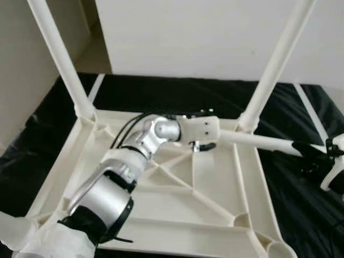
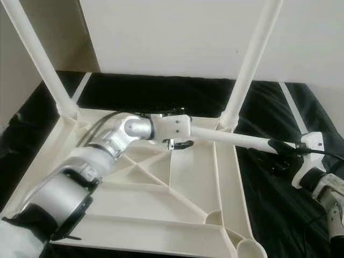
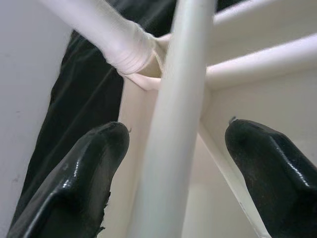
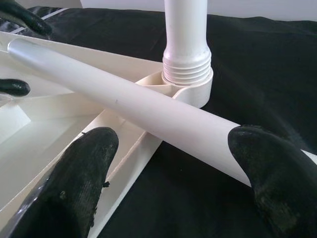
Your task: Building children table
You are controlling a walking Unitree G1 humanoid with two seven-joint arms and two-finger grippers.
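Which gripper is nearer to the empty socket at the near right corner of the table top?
Right. The right gripper is open around the loose leg over the black sheet, just beyond the socket. The left gripper is at the leg's other end, farther in over the table top.

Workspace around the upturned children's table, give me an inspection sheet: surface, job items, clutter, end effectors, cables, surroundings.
Surface: black cloth spread under the work.
Job's things: white table top lying underside up, ribs showing; two legs screwed upright into the far corners, far left leg and far right leg; a loose leg lying across the right edge.
Clutter: nothing seen.
End effectors: left end effector open, fingers either side of the loose leg's inner end; right end effector open, straddling its outer end.
Cables: black cables along the left arm.
Surroundings: pale wall behind.
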